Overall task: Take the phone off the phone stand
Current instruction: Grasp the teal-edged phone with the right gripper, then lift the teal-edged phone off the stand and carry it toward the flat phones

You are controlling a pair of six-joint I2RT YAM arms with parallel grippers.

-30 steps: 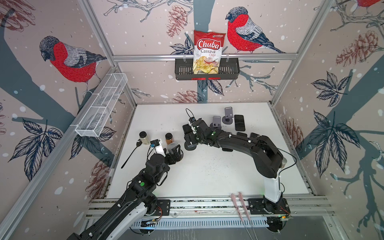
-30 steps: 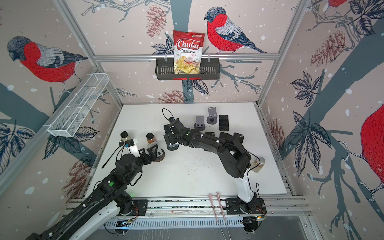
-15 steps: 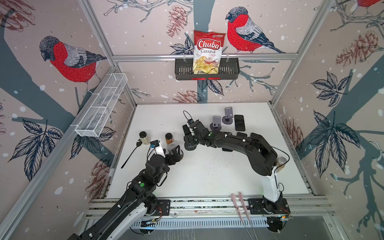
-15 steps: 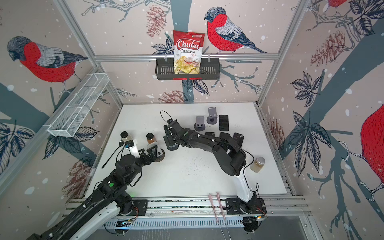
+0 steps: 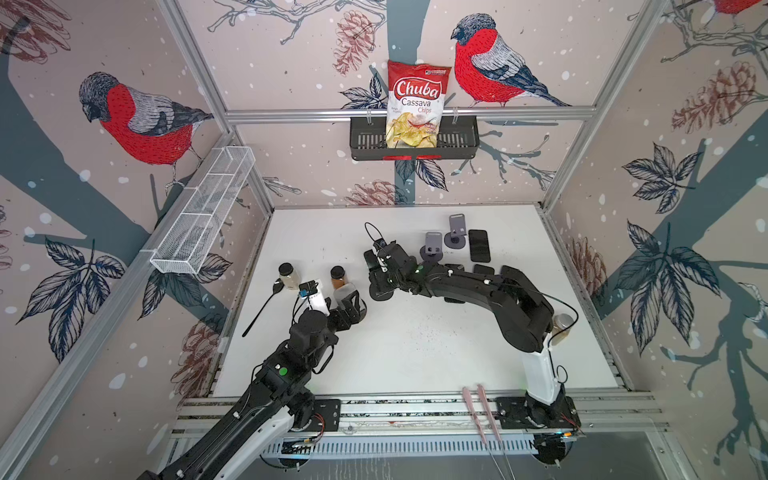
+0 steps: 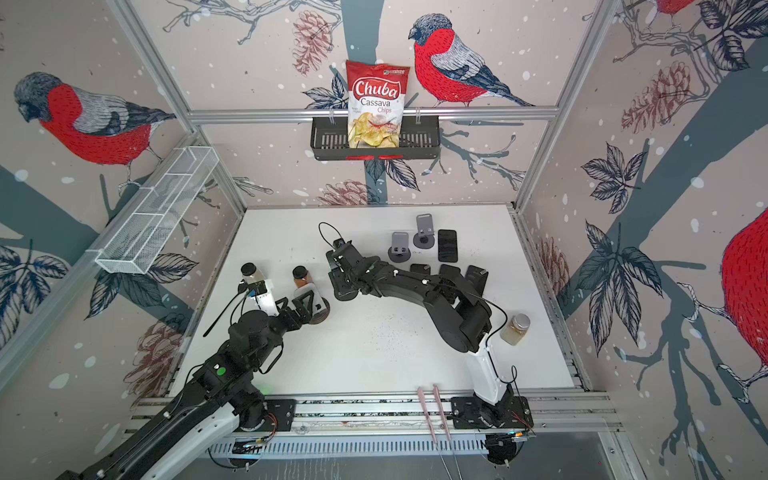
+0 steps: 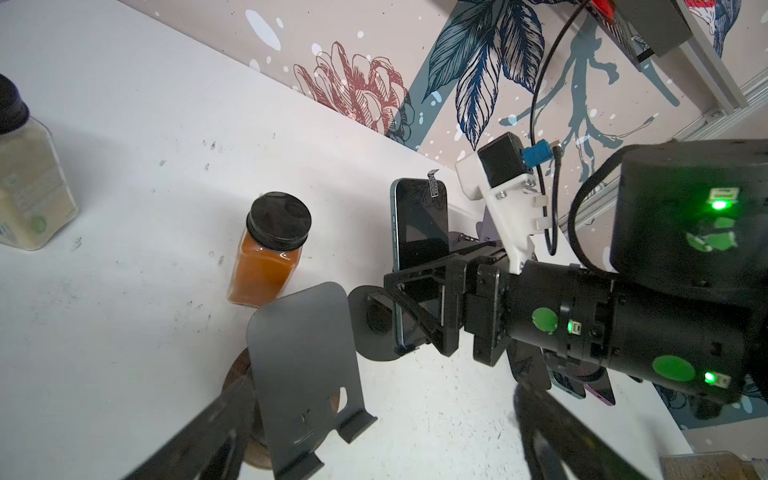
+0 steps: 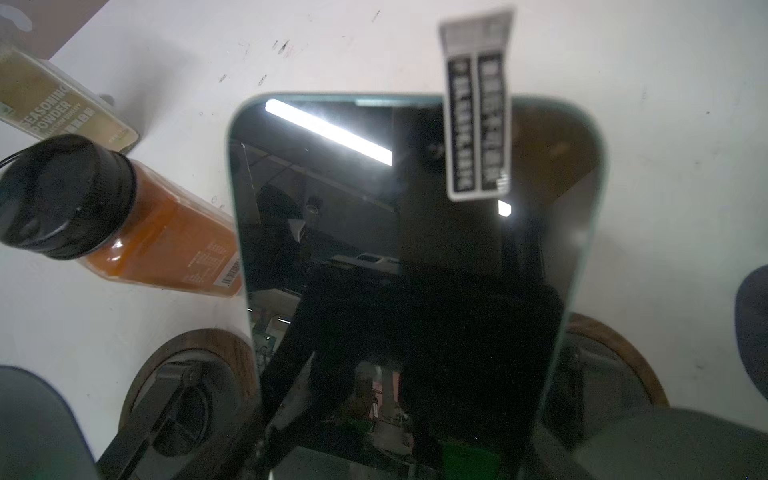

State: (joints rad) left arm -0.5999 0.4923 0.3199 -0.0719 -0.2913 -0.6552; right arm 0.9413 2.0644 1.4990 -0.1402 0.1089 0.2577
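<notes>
A dark-screened phone with a teal edge stands upright on a round-based phone stand in the middle of the table. It fills the right wrist view, phone, with a printed tag hanging over its top edge. My right gripper reaches in with a finger on either side of the phone. Whether they press on it does not show. In both top views this gripper covers all but the top end of the phone. My left gripper is open around an empty grey stand on a wooden base.
An orange spice jar and a pale jar stand left of the stands, beside a black spoon. Two empty grey stands and flat phones sit at the back. A brown jar stands to the right of the right elbow.
The right arm's elbow has swung left, uncovering the brown jar, and its gripper has settled lower around the phone. The left arm has not moved.
</notes>
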